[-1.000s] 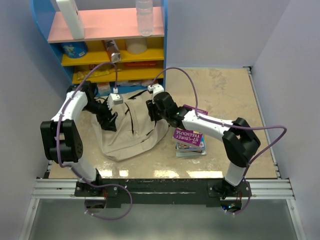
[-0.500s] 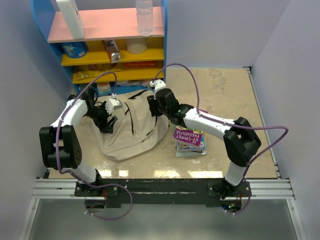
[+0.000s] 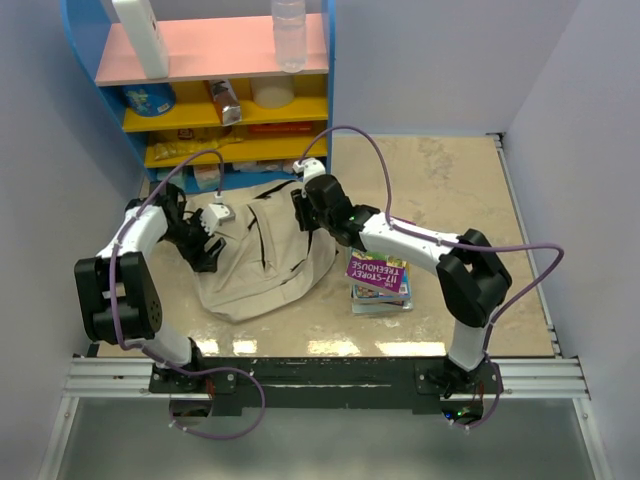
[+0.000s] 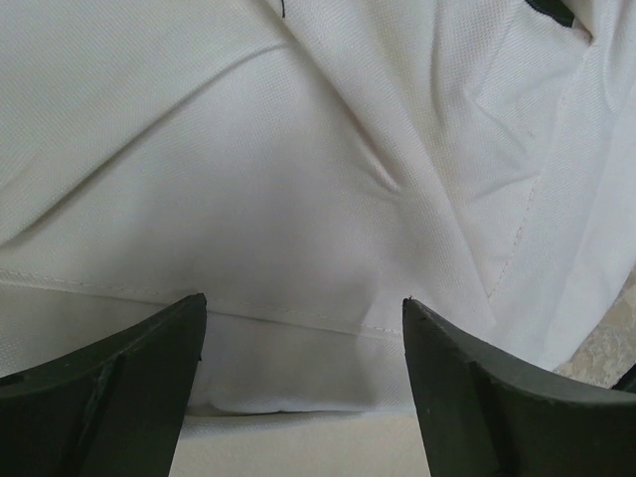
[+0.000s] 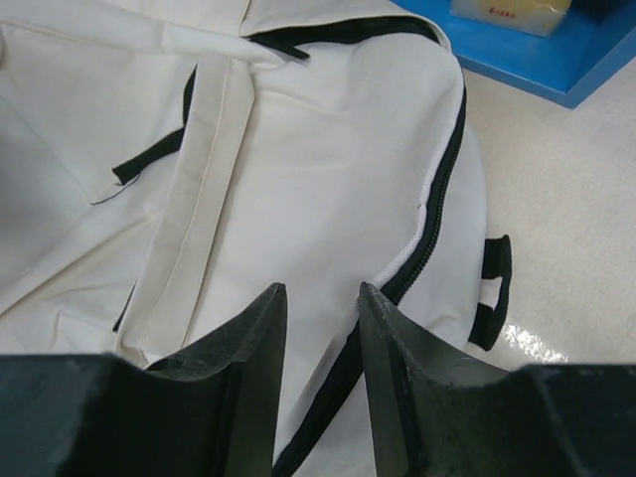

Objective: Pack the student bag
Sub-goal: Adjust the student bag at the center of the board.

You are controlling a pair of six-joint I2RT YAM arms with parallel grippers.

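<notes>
Student bag (image 3: pixel 265 255) is laid slumped on the bench (image 3: pixel 440 190), just in front of the blue shelf unit (image 3: pixel 200 90), with a stack of books (image 3: pixel 378 282) just to its right.

Left hand (image 4: pixel 303 308) is spread wide at the bag's left side. Only cream fabric is seen between the fingers (image 4: pixel 109 388), and contact cannot be told.

Right hand (image 5: pixel 321 293) is held at the bag's upper right edge, parted only narrowly above the black zipper (image 5: pixel 437 189). Nothing is seen pinched.

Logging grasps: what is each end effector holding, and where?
Left end effector: open over the student bag, holding nothing. Right end effector: nearly shut by the bag's zipper; a hold cannot be told.
</notes>
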